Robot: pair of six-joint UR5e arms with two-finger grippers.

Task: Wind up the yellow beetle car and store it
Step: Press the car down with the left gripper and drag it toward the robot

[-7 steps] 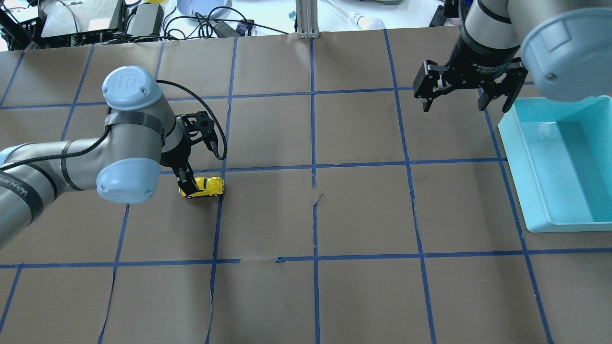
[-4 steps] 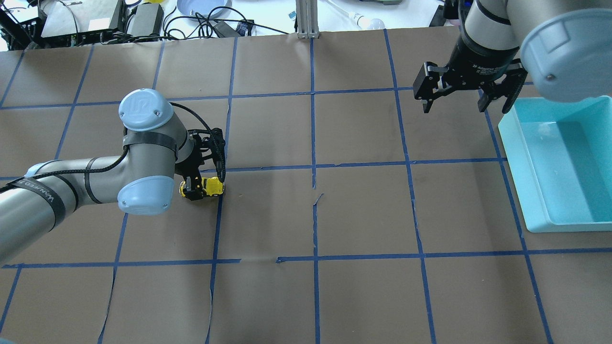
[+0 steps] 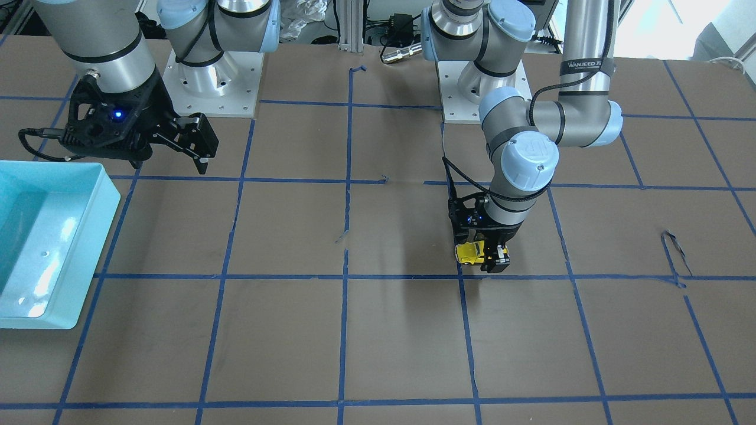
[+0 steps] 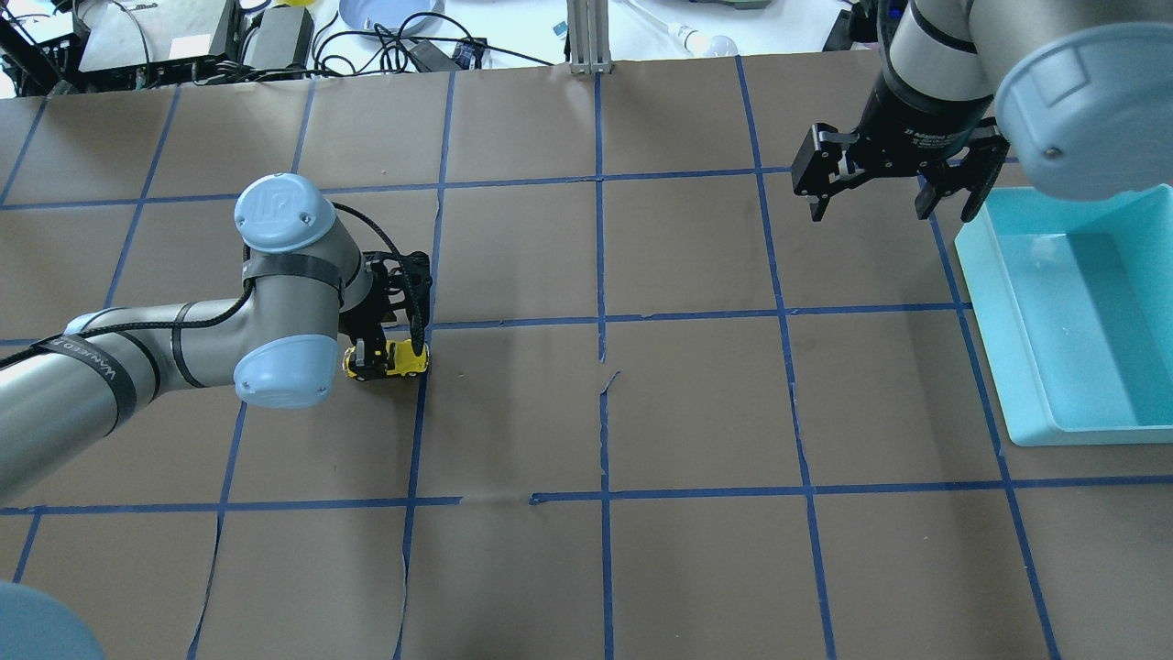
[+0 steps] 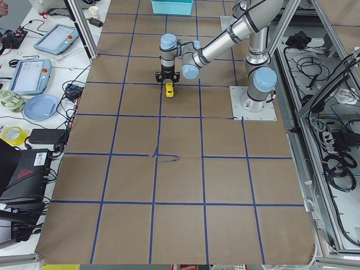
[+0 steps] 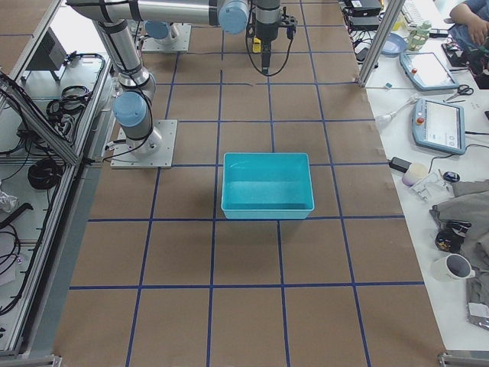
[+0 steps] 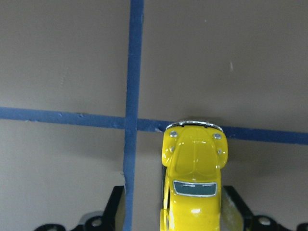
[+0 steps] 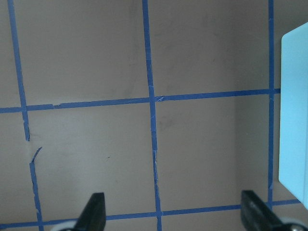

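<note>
The yellow beetle car [image 4: 406, 357] stands on the brown paper beside a blue tape line, left of centre. It also shows in the front view [image 3: 468, 252] and the left wrist view [image 7: 195, 178]. My left gripper [image 4: 389, 353] is down over the car, and its fingers [image 7: 118, 211] straddle the car's rear half. The right finger touches the car's side; a gap shows at the left one. My right gripper [image 4: 889, 206] is open and empty, hovering beside the teal bin [image 4: 1008, 367].
The teal bin [image 3: 88, 248] sits at the table's right end and holds nothing. Blue tape lines grid the brown paper, which has small tears near the centre [image 4: 605, 380]. Cables and equipment [image 4: 183, 37] lie beyond the far edge.
My left arm has turned its gripper and brought it lower over the car. The right gripper has shifted only slightly.
</note>
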